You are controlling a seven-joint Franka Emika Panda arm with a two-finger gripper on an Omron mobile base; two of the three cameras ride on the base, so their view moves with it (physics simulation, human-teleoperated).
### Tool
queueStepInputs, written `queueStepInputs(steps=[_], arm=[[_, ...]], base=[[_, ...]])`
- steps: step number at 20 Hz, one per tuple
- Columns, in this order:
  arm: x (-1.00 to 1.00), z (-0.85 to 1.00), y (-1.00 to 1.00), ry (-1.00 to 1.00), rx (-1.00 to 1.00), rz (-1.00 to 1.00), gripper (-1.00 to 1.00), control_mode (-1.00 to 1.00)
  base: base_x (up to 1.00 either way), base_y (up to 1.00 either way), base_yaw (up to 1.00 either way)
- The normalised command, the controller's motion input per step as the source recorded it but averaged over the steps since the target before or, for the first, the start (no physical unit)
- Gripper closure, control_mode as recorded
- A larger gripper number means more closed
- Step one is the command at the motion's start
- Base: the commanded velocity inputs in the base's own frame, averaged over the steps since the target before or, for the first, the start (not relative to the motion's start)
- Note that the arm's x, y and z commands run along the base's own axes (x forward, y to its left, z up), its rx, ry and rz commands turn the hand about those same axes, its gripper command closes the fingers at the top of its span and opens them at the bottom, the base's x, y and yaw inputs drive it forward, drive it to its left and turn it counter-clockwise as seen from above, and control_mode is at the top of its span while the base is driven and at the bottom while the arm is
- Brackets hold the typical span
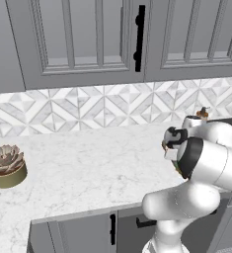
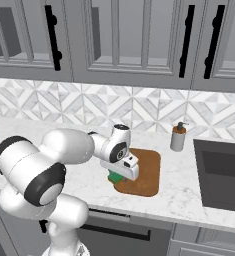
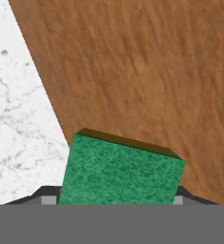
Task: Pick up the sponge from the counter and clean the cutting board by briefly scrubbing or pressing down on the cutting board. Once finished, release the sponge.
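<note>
A succulent [image 1: 7, 159] in a round olive pot [image 1: 9, 178] is being shown at the far left of the counter [image 1: 88, 168], well apart from the board [image 2: 141, 172]. The counter is being backed by a patterned tile backsplash [image 1: 88, 108], with grey cabinets [image 1: 88, 39] being seen above it.

Right of the plant, past a long stretch of marble, the white arm [image 2: 64, 150] is being reached out over the counter toward the board. The gripper [image 2: 120, 175] is being held low at the board's left end. In the right base view the sponge [image 2: 115, 176] is being seen just under the hand, at the board's left edge, where wood meets marble.

In the hand view the sponge [image 3: 123, 171] is being shown between the two dark fingertips [image 3: 46, 194], with its green face toward the camera and its yellow layer showing as a thin strip along the far edge. The jaws are being pressed against the sponge's two sides, so the sponge is being clamped. The board [image 3: 142, 71] is lying right behind it, and the counter [image 3: 18, 109] is being seen to the board's left. Whether the sponge is touching the wood cannot be told.

Right of the board, a soap dispenser [image 2: 178, 136] is being stood near the backsplash, and further right a dark sink [image 2: 221, 172] is being set into the counter.
</note>
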Motion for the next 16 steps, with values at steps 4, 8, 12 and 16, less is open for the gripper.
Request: queueStepInputs(steps=[4, 8, 12, 16], arm=[[-0.01, -0.43, -0.08, 0.07, -0.02, 0.0, 1.0, -1.0], [-0.23, -0.28, -0.42, 0.02, 0.0, 0.0, 1.0, -1.0], [-0.4, -0.01, -0.66, 0.0, 0.02, 0.0, 1.0, -1.0], [-0.36, -0.09, -0.48, 0.0, 0.0, 0.0, 1.0, -1.0]], base=[[0.0, 0.0, 0.0], [0.0, 0.0, 0.0], [0.0, 0.0, 0.0], [0.0, 0.0, 0.0]])
